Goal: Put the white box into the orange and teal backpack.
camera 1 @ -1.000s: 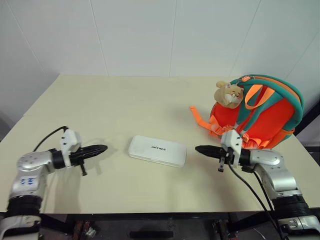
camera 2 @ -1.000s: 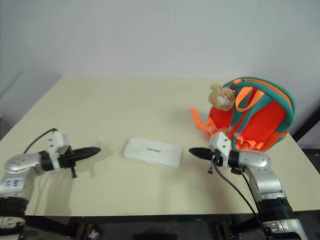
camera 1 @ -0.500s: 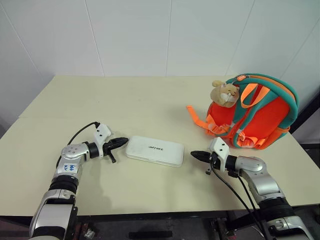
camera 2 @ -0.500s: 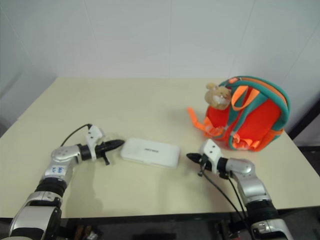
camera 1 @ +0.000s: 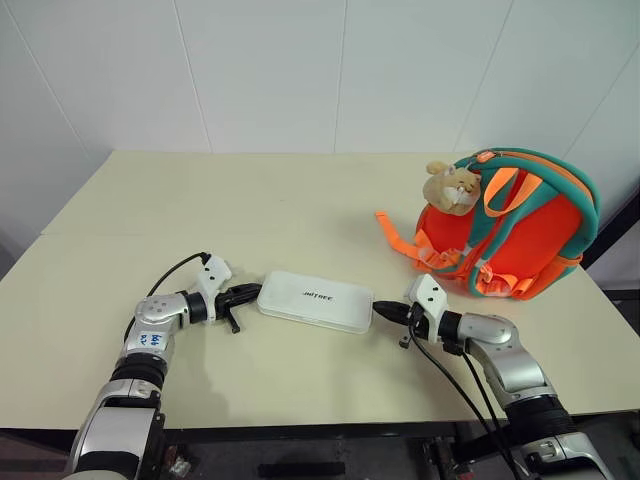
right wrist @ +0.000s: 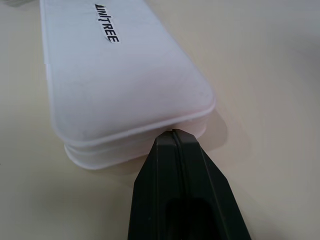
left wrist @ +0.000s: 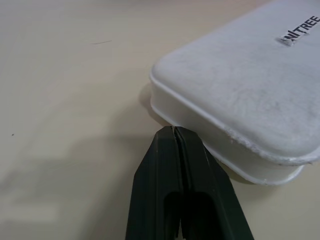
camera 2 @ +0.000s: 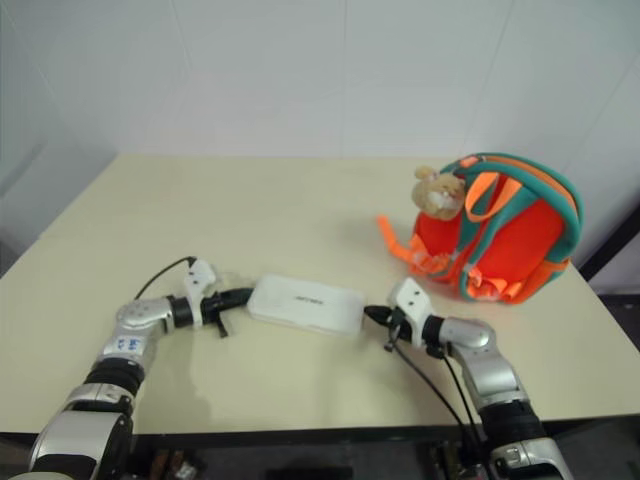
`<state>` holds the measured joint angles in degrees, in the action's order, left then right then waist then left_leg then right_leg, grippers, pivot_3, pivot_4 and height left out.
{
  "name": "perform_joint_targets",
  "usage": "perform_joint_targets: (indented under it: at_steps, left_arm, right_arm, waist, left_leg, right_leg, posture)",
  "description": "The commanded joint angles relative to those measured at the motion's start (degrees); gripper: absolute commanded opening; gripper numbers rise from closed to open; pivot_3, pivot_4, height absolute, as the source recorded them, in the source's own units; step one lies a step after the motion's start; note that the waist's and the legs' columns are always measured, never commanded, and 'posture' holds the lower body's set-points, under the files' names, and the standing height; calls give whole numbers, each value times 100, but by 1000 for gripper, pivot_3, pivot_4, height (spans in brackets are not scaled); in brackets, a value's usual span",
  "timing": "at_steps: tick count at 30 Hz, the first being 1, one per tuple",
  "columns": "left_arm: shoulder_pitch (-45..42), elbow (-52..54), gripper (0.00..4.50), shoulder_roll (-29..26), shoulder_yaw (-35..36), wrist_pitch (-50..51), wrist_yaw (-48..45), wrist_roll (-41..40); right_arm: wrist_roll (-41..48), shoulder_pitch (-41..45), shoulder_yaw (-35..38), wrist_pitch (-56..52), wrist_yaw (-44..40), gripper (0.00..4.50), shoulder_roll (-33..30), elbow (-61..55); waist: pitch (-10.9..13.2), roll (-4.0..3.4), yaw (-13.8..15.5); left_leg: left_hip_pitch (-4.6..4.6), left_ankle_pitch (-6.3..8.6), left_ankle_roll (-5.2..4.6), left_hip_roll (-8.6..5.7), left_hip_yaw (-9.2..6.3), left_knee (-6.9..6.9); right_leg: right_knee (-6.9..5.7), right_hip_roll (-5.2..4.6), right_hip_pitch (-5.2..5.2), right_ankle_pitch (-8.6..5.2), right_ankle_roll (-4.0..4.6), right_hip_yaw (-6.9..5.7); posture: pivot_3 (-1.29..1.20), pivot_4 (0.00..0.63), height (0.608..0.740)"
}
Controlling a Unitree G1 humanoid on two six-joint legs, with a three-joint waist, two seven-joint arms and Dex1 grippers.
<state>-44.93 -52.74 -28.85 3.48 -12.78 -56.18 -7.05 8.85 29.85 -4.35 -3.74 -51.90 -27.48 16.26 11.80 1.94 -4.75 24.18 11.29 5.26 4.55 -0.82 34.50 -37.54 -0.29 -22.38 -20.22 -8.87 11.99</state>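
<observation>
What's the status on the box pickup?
Left hand shut, tip at one short end of the white box; right hand shut at the other end. Box flat on the table. Backpack upright to the right, path clear.

Both head views look forward and down from above the table [camera 1: 300, 200], taking in its whole top and the wall behind. Each wrist view sits low and very close, facing one short end of the white box [left wrist: 240, 95], which all views share.
</observation>
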Motion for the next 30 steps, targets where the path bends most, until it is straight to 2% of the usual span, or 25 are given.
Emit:
perform_joint_targets:
  at_steps: [1,4,6,11,23,30]
  left_arm:
    - [-2,263,59,94,-24,6,-301,-138]
    - [197,597,59,84,-77,128,-493,-196]
    - [717,1310,59,7,-162,317,-731,-297]
    - [1297,2119,59,-34,-161,639,-654,-379]
    - [1612,2586,59,36,-76,848,-286,-433]
    - [1624,2669,59,-395,298,994,-331,-649]
  right_arm:
    - [9,173,49,104,-46,0,-42,-27]
    - [-25,266,51,150,-95,0,-72,107]
    - [-28,426,89,216,-184,0,-142,348]
    - [-3,609,77,302,-334,0,-169,636]
    - [14,637,-21,160,-537,0,-90,530]
    - [74,710,181,141,-711,0,-306,799]
  waist:
    - [0,0,0]
    - [0,0,-1]
    - [0,-1,-17]
    - [0,-1,-6]
    - [-1,-1,-18]
    - [0,0,-32]
  left_leg:
    - [0,0,0,0,0,0]
    - [0,0,0,0,0,-1]
    - [0,0,0,1,1,-2]
    - [-5,-1,0,4,0,-4]
    - [-4,1,-2,0,-3,21]
    - [-3,1,-2,0,-2,19]
  right_leg:
    - [0,0,0,0,0,0]
    - [1,0,0,0,0,0]
    - [2,-1,0,0,0,0]
    - [-3,1,1,0,1,0]
    - [-3,-2,13,3,-6,0]
    - [-3,-2,10,3,-6,0]
  posture:
    - [0,150,740]
    - [0,150,740]
    - [0,150,740]
    - [0,150,740]
    - [0,150,740]
    - [0,150,740]
